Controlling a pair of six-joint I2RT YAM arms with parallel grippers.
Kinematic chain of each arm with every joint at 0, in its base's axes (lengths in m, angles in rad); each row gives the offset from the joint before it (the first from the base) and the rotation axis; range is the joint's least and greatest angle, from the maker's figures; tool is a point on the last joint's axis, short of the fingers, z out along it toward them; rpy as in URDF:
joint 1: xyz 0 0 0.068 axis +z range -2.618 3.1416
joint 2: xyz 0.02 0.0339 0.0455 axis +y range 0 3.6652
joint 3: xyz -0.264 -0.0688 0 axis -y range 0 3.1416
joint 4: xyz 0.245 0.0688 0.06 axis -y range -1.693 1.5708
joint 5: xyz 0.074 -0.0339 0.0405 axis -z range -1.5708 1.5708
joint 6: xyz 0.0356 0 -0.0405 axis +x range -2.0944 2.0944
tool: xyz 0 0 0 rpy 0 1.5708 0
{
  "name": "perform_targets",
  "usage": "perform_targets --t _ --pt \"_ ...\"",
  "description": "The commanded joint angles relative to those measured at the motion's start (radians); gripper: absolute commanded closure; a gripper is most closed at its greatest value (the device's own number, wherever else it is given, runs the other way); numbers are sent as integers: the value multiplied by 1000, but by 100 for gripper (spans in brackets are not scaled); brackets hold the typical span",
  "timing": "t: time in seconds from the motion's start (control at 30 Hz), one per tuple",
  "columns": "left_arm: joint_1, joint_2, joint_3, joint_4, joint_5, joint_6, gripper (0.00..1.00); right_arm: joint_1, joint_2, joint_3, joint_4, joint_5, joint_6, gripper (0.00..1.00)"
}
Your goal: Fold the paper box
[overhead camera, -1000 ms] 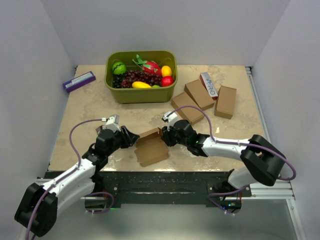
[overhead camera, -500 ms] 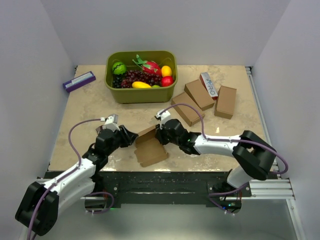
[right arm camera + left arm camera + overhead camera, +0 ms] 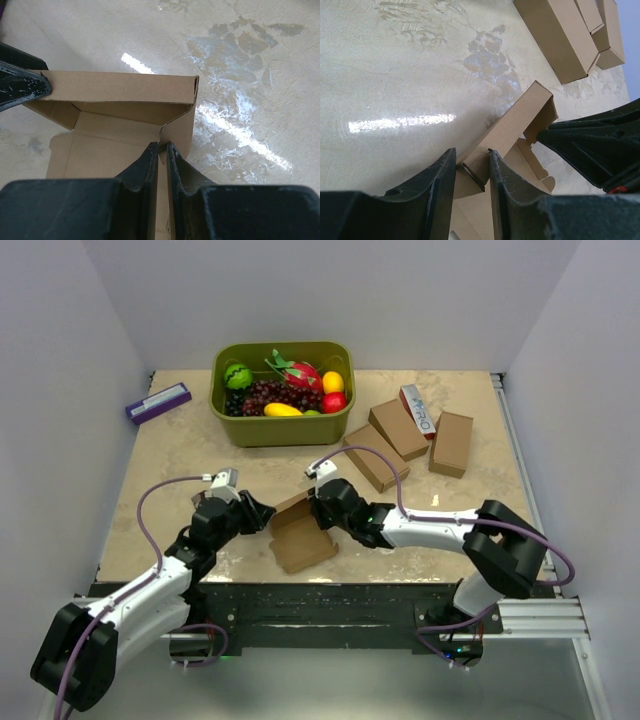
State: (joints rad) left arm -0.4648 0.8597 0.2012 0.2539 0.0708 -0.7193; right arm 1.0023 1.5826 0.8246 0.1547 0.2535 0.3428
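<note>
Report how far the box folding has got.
Done: the paper box has its far wall and one side wall upright. In hand: left end effector grips the wall's end, right end effector pinches the corner flap. Left: the near panel lies flat, box open.

The surface (image 3: 180,445) is a glossy beige slab with darker marbled patches and a bright streak of glare. A green basket (image 3: 283,430) stands at its far middle. A slim purple-and-white box (image 3: 158,402) lies at the far left edge. To the far right lie a left brown carton (image 3: 375,457), a middle brown carton (image 3: 399,428) and a right brown carton (image 3: 452,443), with a white-and-red lettered carton (image 3: 420,410) between the last two. Near the middle, the paper box (image 3: 303,537) lies open with one long wall raised.
</note>
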Motion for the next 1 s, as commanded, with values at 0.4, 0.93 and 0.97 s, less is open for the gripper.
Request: perform_targets --t 0.4,0.93,0.97 --pt "-14 41 26 -65 40 167 70 -68 -13 5 -61 -63 111 90" --pt "-29 98 73 -36 80 236 71 -105 23 48 -86 -100 65 91" --pt "-32 99 73 -31 73 236 71 -103 28 51 -81 -111 68 91"
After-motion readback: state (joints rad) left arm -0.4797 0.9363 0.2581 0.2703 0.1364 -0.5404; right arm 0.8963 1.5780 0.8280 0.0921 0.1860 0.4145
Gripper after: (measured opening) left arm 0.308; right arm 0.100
